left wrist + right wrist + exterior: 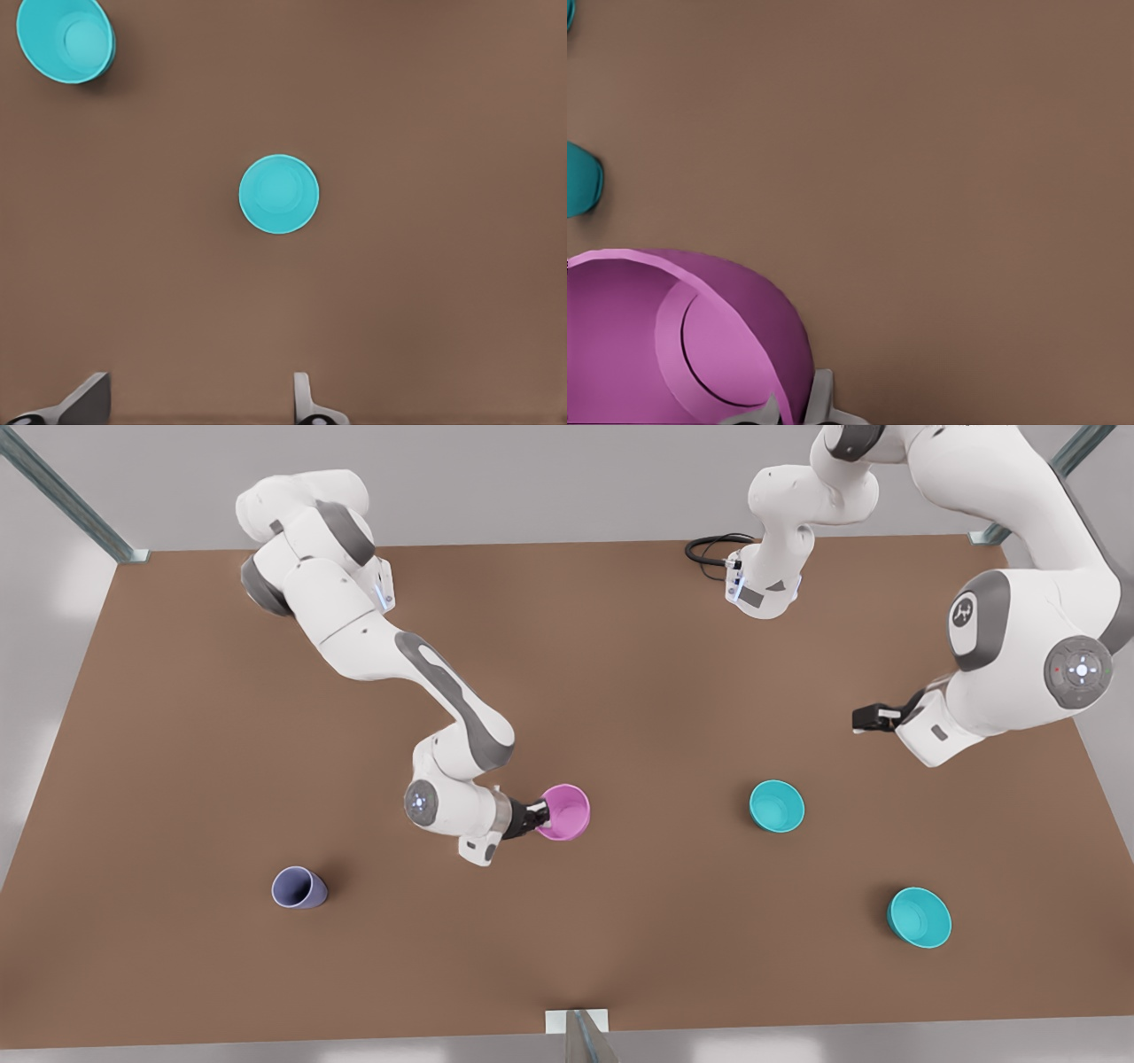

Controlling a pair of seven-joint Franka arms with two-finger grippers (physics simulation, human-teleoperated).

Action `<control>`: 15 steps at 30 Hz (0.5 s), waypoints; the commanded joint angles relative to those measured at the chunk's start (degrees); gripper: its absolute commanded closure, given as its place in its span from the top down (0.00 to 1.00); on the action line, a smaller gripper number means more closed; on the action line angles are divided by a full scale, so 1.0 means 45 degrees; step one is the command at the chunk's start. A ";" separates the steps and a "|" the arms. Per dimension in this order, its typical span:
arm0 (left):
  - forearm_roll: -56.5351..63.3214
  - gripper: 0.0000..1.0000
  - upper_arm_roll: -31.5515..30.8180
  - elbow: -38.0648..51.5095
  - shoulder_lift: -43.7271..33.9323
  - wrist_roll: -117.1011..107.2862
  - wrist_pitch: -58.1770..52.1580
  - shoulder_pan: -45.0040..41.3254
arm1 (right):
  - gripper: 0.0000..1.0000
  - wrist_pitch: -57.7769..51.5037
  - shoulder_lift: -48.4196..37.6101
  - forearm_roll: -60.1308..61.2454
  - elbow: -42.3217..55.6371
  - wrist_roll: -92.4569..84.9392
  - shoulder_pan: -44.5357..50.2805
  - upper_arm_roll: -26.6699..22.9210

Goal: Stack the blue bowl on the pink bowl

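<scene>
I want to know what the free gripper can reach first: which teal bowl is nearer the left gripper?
The teal bowl farther from the table's front edge, next to the pink bowl; the other teal bowl sits farther off from the left gripper.

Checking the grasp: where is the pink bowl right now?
In the front view, the pink bowl sits near table centre, its rim pinched by the right gripper, left of both teal bowls.

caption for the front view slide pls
Right gripper grips the pink bowl; left gripper open above two teal bowls.
</scene>
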 commanded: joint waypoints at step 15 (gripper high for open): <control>-0.0613 1.00 0.0352 -0.3597 0.1909 0.0932 0.7433 0.0097 | 1.00 -0.5466 -0.1965 -0.1432 0.1434 1.1848 -0.1375 -0.0868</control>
